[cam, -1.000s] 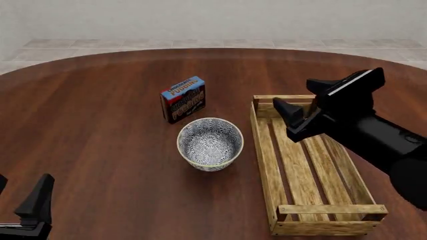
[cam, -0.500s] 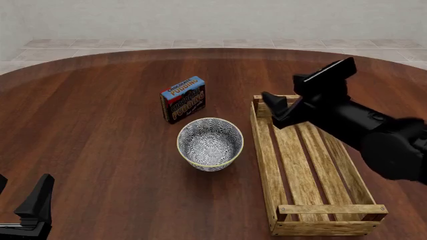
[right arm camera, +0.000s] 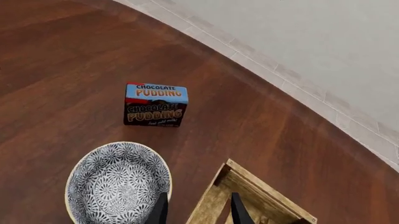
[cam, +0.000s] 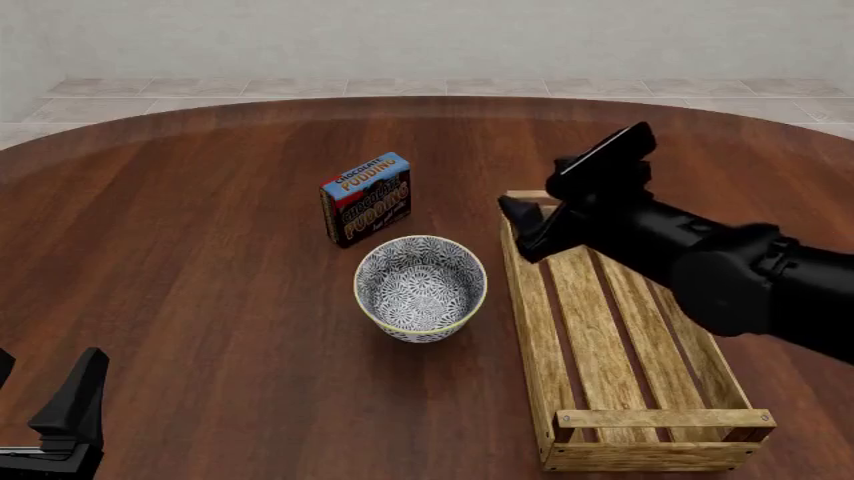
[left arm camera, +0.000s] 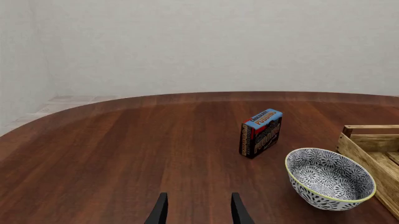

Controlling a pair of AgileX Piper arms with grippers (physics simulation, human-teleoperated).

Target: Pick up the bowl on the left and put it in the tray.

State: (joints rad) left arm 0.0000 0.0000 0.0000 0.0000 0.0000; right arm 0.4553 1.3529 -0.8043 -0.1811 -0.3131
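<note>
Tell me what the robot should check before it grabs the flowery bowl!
1. Bowl upright on the table, nothing inside: ok.
2. Right gripper open: ok; the right wrist view shows a gap between the fingers.
3. Right gripper at the bowl: not ok; it hangs above the tray's far left corner, apart from the bowl.
4. Tray free for the bowl: ok; only bare slats show.
5. Pudding box clear of the bowl: ok; it stands just behind it, apart.
6. Left gripper out of the way: ok, at the near table edge.
</note>
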